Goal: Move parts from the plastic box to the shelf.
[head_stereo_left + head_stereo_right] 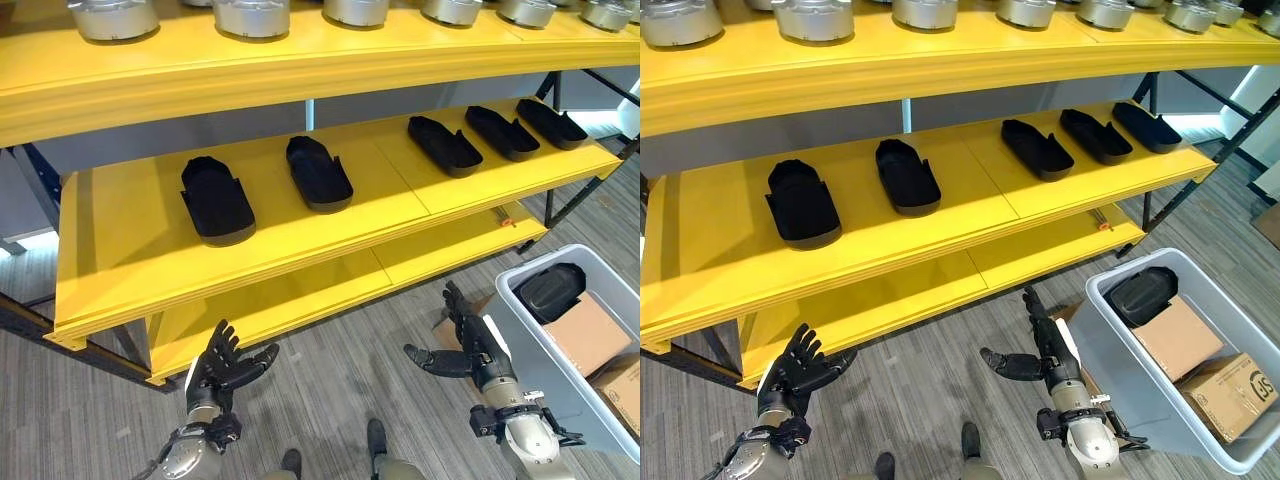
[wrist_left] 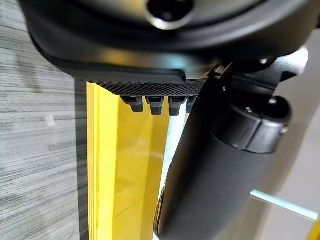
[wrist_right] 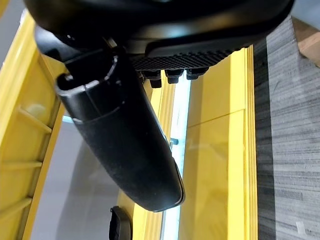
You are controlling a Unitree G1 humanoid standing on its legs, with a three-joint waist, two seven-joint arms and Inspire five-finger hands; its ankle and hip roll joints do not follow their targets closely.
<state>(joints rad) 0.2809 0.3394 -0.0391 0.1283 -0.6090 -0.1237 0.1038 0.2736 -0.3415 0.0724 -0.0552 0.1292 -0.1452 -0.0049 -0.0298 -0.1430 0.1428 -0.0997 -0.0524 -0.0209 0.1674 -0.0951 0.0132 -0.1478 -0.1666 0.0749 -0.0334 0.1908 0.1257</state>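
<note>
One black part [image 1: 549, 290] is sitting at the far end of the grey plastic box [image 1: 1110, 345], on the floor to the robot's right, leaning against the end wall next to a brown cardboard carton [image 1: 588, 333]. A second printed carton [image 1: 1230, 392] is lying nearer the robot in the same box. Five matching black parts are already lying on the middle yellow shelf [image 1: 120, 255]: two toward the left [image 1: 215, 200] [image 1: 318, 172], three in a row at the right [image 1: 444, 145] [image 1: 501, 132] [image 1: 551, 123].

Judging by the moulded shell look, the part is probably rigid plastic, light, smooth and a bit slippery; gripping across its narrow width near the middle, thumb on one long edge and fingers on the other, seems safest. Its lower half is being hidden by the box wall and the carton, so full shape and any more parts underneath can't be made out.

Both hands are hanging empty over the floor below the shelf. Left hand [image 1: 225, 368] is showing fingers spread and relaxed, holding nothing. Right hand [image 1: 470, 345] is just beside the box's wall, fingers straight up, thumb sticking out sideways, nothing in it.

Silver round parts [image 1: 252, 16] are sitting on the top shelf, cut off by the frame edge. The wrist views are giving little beyond the thumbs and yellow shelving.
</note>
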